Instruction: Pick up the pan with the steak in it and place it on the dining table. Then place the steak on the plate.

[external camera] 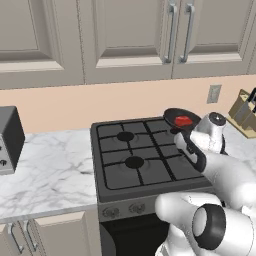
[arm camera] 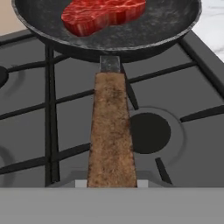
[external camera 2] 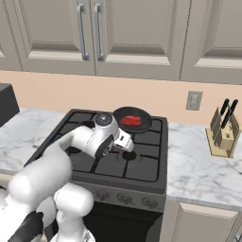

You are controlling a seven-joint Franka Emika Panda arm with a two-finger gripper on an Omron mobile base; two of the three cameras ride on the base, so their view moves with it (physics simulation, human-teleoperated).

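The black pan (arm camera: 131, 30) hangs over the back right burner of the stove (external camera: 135, 165), with its brown handle (arm camera: 111, 131) running straight toward the hand. The red steak (arm camera: 100, 15) lies in the pan, left of its middle. My gripper (arm camera: 111, 183) is at the near end of the handle, one fingertip pressed against each side, shut on it. From the base views the pan (external camera: 179, 119) (external camera 2: 133, 119) sits just beyond the gripper (external camera: 180, 136) (external camera 2: 128, 141), apparently a little above the grate. The dining table and the plate are out of view.
Marble counter (external camera: 45, 170) flanks the stove on both sides. A knife block (external camera 2: 222, 134) stands on the right counter below a wall outlet (external camera 2: 193, 100). A dark appliance (external camera: 7, 140) sits on the left counter. Wall cabinets (external camera 2: 127, 33) hang overhead.
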